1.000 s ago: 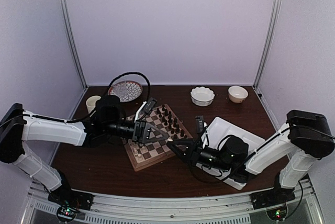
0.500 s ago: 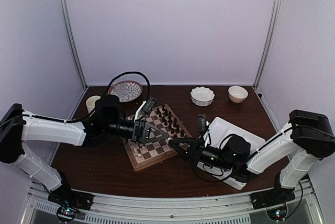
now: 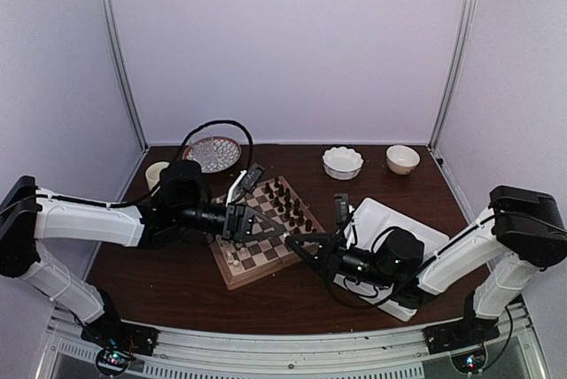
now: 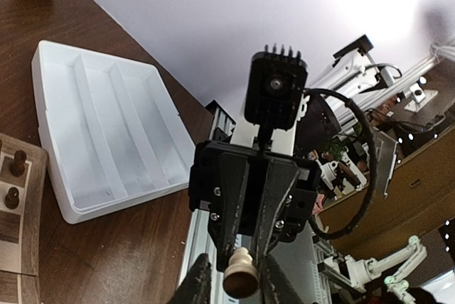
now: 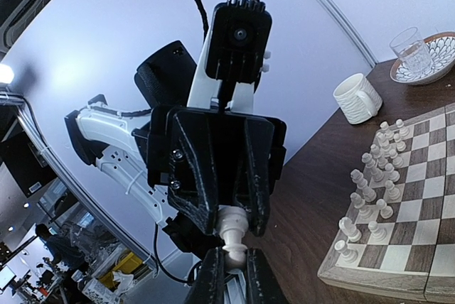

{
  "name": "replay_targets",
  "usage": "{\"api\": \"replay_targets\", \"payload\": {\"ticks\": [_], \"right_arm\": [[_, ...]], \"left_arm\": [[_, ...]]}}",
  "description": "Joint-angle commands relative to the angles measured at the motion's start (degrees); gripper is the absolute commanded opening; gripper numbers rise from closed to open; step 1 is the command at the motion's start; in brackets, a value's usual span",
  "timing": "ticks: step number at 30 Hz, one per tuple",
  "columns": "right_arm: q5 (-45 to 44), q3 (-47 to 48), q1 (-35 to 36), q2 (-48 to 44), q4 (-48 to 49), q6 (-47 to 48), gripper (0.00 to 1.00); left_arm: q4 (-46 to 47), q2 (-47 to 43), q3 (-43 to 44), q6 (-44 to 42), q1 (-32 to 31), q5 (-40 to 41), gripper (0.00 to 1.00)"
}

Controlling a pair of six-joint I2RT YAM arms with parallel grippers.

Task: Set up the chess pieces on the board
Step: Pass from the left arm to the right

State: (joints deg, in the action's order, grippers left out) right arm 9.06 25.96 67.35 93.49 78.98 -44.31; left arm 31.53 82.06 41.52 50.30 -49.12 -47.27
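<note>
Cream chess piece in air between both grippers, by right corner of board. Long axis runs gripper to gripper: base toward left gripper, head clamped in right gripper. Left gripper narrow around base; grip cannot tell.

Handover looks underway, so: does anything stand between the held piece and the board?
Nothing visible lies between them, but the right gripper pinches the piece high above the board; the left gripper, opening around its base, likely has to let go first.
</note>
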Motion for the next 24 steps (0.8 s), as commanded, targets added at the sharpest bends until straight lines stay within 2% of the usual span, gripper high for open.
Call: {"api": "replay_targets", "payload": {"ticks": [1,5,8,10,11,13,18,20,24], "right_arm": [[1.1,0.0,-1.1,-1.8,1.3,-0.8,0.0],[1.4,-0.6,-2.8,-4.2,-4.5,-1.1,0.0],[3.5,0.5,-4.9,-8.1,-15.6,-0.7,0.0],[4.6,3.8,-6.1,-11.3,-29.1,1.3,0.0],[4.3,6.3,-6.3,-12.9,-41.2,3.3,0.0],[2.7,12.8,-6.2,-15.3,-59.2,7.8,0.0],[-2.2,30.3,-5.9,-14.6,-94.1,15.6,0.0],[-3.0,36.6,-5.6,-11.0,-104.2,17.9,0.0],[-4.5,49.7,-3.9,-1.7,-120.4,21.6,0.0]], "left_arm": [[-4.0,-2.3,-0.4,-4.0,0.3,3.1,0.32],[-10.0,-5.7,-0.3,-8.8,0.3,7.3,0.58],[-15.6,-9.7,-0.4,-13.0,0.4,12.6,0.79],[-19.3,-13.6,-1.1,-16.0,0.3,18.1,0.82],[-20.8,-15.6,-1.6,-17.3,0.4,20.9,0.83],[-22.9,-20.2,-3.2,-19.7,0.4,27.4,0.83],[-24.5,-30.3,-8.3,-24.9,0.3,41.6,0.83],[-23.9,-33.7,-10.2,-26.2,0.3,48.2,0.83],[-22.9,-37.5,-13.2,-27.9,0.4,55.3,0.82]]}}
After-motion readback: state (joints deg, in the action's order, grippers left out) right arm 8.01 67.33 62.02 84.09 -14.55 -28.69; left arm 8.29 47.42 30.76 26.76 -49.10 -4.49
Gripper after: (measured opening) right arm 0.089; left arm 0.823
